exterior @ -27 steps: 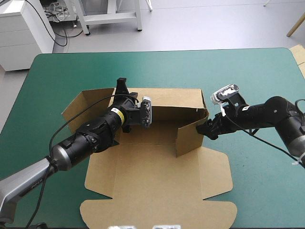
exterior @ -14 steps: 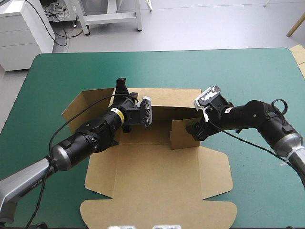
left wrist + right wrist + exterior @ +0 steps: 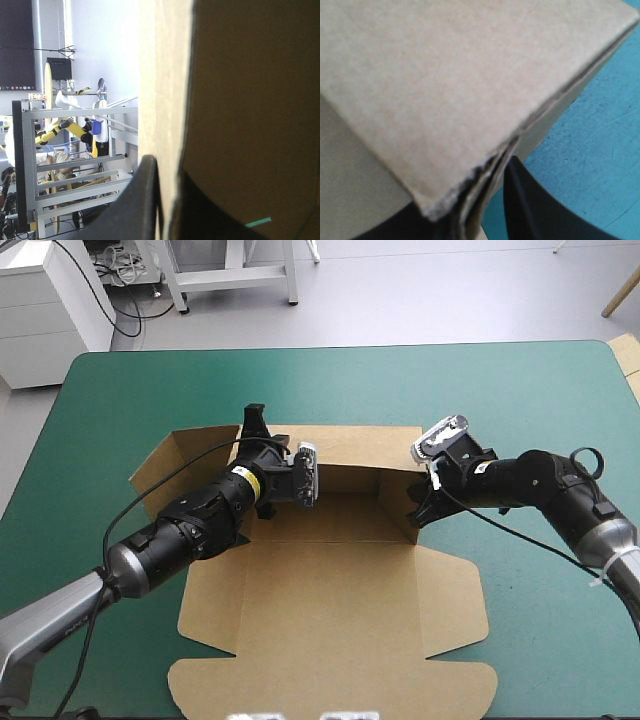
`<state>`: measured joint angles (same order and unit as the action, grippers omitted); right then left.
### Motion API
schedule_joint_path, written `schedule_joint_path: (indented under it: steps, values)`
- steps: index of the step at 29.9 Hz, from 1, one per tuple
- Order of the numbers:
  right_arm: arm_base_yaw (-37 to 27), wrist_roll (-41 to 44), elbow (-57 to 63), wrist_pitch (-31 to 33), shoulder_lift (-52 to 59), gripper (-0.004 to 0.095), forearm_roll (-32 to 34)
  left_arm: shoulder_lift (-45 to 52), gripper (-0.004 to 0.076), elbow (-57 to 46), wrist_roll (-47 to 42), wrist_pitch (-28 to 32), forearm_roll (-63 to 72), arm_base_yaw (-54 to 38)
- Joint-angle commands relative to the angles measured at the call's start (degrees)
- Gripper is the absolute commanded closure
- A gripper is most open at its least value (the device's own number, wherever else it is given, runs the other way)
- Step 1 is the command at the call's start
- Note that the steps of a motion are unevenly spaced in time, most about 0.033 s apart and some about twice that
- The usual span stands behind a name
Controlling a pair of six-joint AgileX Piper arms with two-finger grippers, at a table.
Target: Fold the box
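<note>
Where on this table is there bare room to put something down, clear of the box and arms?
The widest bare teal-green strip runs between the back wall of the box and the far edge of the table. Another patch lies at the near right corner, beside the flat panel. Crowded: the back wall, where the left tool grips it, and the right side wall, where the right tool is.

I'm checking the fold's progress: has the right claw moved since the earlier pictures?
Yes. The right claw, closing on the box, has shifted toward the box's middle, away from the table's right edge, since the earliest picture.
</note>
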<state>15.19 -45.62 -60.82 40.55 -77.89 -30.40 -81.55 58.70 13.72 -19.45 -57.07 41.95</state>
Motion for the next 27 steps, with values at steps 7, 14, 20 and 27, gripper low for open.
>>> schedule_joint_path:
  steps: [7,14,20,27]
  values:
    - [0.2,-0.6,-1.6,0.4,1.5,0.0928,-3.7,0.5,0.0717,0.6,-0.4,1.7,3.2,0.5]
    - [0.2,-0.5,-1.6,0.3,1.5,0.0928,-3.5,0.5,0.0276,0.7,-0.4,4.7,3.0,0.5]
    - [0.2,0.3,-1.6,-0.5,1.5,0.0928,-3.4,2.4,0.0043,0.7,-0.5,6.7,2.8,0.5]
    - [0.2,2.0,-1.7,-2.6,1.5,0.0928,-2.9,7.1,0.0043,0.7,-0.6,4.1,3.4,4.5]
